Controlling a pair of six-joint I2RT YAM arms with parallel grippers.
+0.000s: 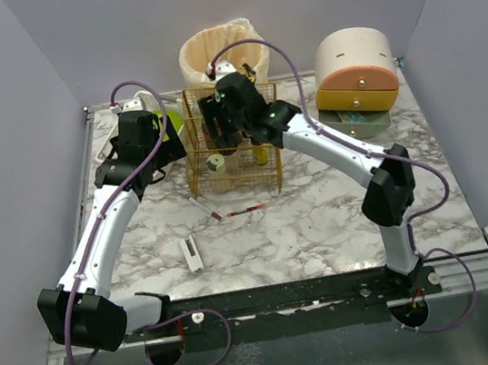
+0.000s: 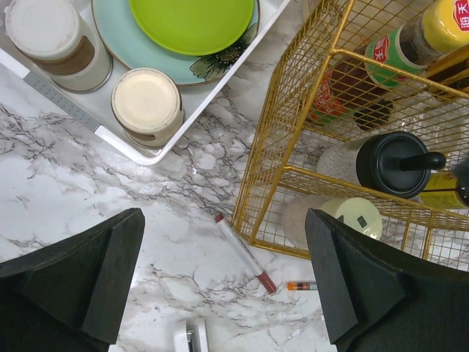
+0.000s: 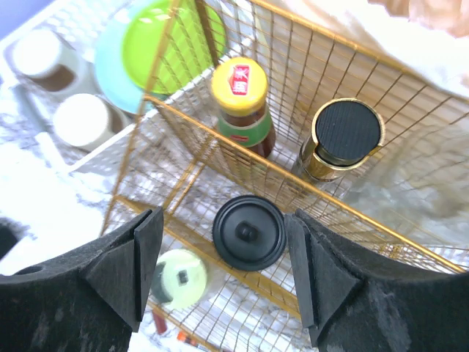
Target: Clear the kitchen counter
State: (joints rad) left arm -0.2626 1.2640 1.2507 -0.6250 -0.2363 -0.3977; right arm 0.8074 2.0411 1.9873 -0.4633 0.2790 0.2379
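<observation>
The kitchen counter [image 1: 324, 226] is white marble with grey veins. My left gripper [image 2: 227, 271] hangs open above it, nothing between its fingers. Below lie a white pen with red ends [image 2: 245, 254], a small orange-capped tube [image 2: 300, 285] and a white flat item [image 2: 192, 337]. My right gripper [image 3: 223, 264] is open over the gold wire basket [image 3: 198, 158]. A black-lidded jar [image 3: 249, 232] stands in the basket under the gap, close to the right finger. Beside it stand a yellow-capped sauce bottle [image 3: 239, 88], a gold jar [image 3: 346, 132] and a pale-lidded jar [image 3: 181, 279].
A white dish tray [image 2: 139, 147] left of the basket holds a green plate [image 2: 194, 22] on a blue one and two cream-lidded jars [image 2: 146, 103]. At the back stand a bag-lined bin [image 1: 222, 48] and a small drawer unit [image 1: 355, 79]. Grey walls close in both sides.
</observation>
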